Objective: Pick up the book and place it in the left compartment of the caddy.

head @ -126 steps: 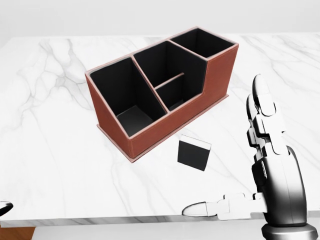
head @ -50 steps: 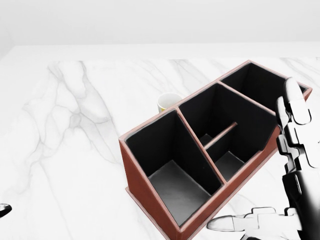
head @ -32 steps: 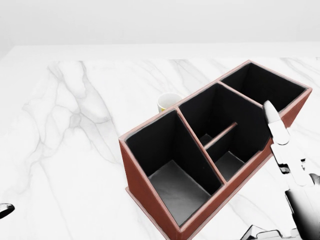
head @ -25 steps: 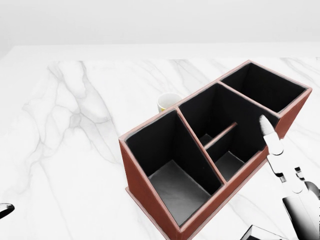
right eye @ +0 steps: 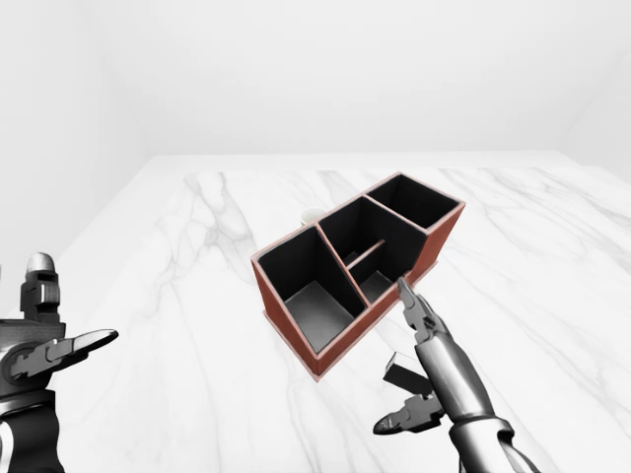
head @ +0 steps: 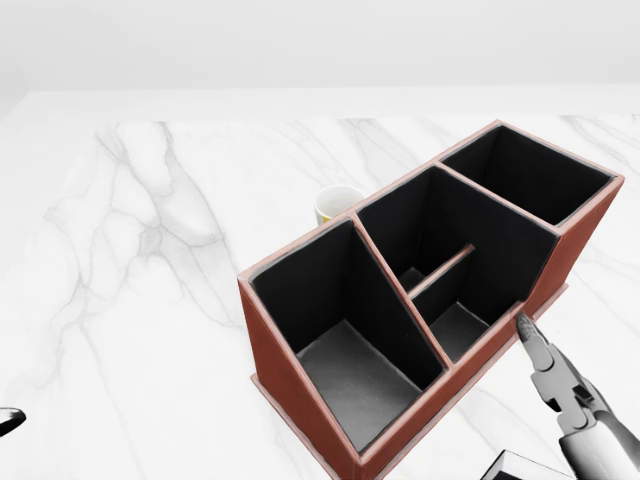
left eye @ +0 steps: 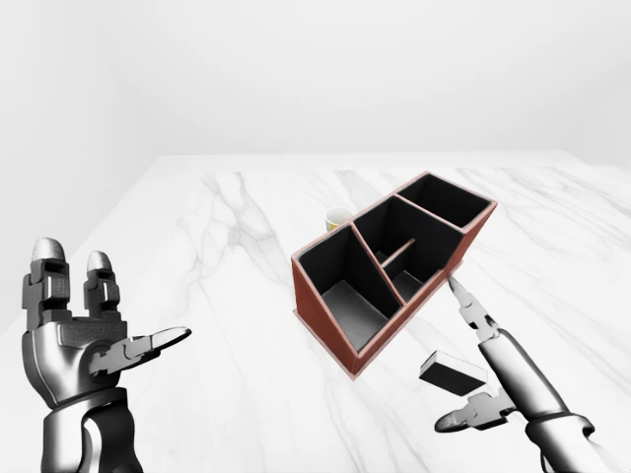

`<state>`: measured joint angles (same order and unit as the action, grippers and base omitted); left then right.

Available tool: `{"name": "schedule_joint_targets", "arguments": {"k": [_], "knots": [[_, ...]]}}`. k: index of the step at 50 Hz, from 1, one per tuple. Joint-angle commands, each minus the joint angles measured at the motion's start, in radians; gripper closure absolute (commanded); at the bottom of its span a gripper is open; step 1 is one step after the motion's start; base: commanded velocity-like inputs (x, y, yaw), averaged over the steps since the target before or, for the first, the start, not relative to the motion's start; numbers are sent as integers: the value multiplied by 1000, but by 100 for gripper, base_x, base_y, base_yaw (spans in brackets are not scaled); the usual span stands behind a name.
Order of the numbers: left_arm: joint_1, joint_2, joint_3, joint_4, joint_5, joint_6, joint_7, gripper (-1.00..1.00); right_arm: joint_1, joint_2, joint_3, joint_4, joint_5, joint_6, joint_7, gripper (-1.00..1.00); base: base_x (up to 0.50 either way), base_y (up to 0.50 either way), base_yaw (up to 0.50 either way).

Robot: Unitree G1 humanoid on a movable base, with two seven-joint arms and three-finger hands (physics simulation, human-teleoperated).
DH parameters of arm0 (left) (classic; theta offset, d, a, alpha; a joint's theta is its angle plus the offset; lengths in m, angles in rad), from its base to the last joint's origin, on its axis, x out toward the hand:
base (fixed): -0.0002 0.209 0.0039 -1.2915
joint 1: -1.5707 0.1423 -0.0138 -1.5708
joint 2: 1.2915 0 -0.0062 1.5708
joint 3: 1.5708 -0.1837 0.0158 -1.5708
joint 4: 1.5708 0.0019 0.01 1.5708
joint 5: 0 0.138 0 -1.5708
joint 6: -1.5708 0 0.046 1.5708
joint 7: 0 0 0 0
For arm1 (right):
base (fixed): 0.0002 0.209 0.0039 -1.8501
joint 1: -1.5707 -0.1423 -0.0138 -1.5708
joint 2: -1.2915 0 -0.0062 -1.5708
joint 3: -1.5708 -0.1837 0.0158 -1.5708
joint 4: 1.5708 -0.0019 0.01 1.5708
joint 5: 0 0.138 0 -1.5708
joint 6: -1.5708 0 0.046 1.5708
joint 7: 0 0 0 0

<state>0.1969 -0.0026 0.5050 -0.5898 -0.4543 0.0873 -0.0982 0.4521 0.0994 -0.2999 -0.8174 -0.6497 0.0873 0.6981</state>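
On the white marble tabletop point(left eye: 217, 296) we see the brown caddy point(left eye: 325, 320) standing at an angle, its black compartments empty. Behind its upper-left wall in the left-eye view a small pale cup point(left eye: 337, 217) peeks out. The book point(left eye: 452, 371), dark with a pale page edge, lies on the tabletop just below and right of the caddy, near its lower wall. Our right hand point(left eye: 483, 370) reaches over the book with fingers point(left eye: 465, 301) spread, one pointing toward the caddy, the thumb splayed low; it grips nothing. Our left hand point(left eye: 84, 340) hovers at lower left, well apart, fingers upright and spread.
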Motion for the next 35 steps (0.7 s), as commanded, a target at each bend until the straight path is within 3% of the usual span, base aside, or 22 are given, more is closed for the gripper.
{"name": "schedule_joint_targets", "arguments": {"k": [1, 18, 35], "knots": [[1, 0, 2, 8, 1, 0, -3, -100, 26, 28, -46, 53, -109, 0, 0, -100, 0, 0, 0], [1, -1, -3, 27, 4, 0, -7, -100, -57, 5, -125, 60, -222, 0, 0, -100, 0, 0, 0], [3, -1, -20, 51, 11, 0, -10, -100, -74, -30, -163, 202, -233, 0, 0, -100, 0, 0, 0]]}}
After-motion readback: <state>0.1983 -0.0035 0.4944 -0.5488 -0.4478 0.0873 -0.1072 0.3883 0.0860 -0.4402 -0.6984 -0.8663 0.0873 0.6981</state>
